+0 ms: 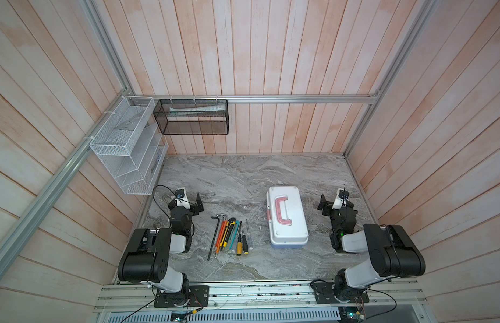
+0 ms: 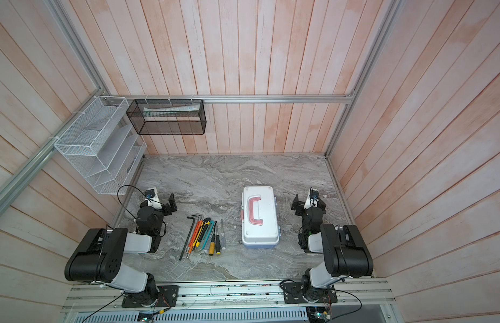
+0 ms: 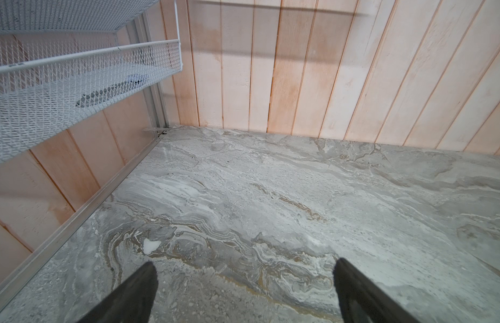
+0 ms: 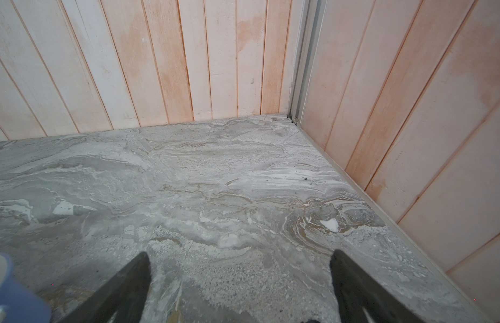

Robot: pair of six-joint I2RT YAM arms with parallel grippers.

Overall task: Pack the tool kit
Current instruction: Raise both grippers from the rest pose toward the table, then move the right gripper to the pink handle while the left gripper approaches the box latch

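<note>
Holdings, as they lie:

1. My left pincer (image 3: 246,265). The jaws are spread wide with nothing between them. It hangs low over the bare marble-patterned table (image 1: 243,173) on the left side. The white mesh basket (image 3: 75,92) is fixed to the side wall above it.

2. My right pincer (image 4: 240,254). Its jaws stand equally far apart and are also empty. It is over bare table on the right side, facing the corner where two plank walls meet.

3. The tool kit (image 1: 287,216). This is one box, closed. It has a white lid (image 1: 296,223) with a pink-red handle (image 1: 282,210) lying flat on it. The light blue base (image 1: 288,246) shows beneath the near end. The box stands on the table right of centre, between the loose tools and my right pincer, touching neither (a blue corner of it shows at the edge of my right wrist view).

4. Loose tools, in one tight row on the table just left of the box and not touching it.
   - The hex keys (image 1: 213,237) lie at the left end of the row. The long black one is outermost.
   - The utility knives (image 1: 228,232) are orange, black-and-yellow and teal. They overlap, so I cannot give a firm count.
   - The screwdrivers (image 1: 239,246) lie at the right end of the row, handles toward my bases.

5. The black mesh basket (image 1: 191,117). It hangs on the back wall, with something pale inside that I cannot identify.
</note>
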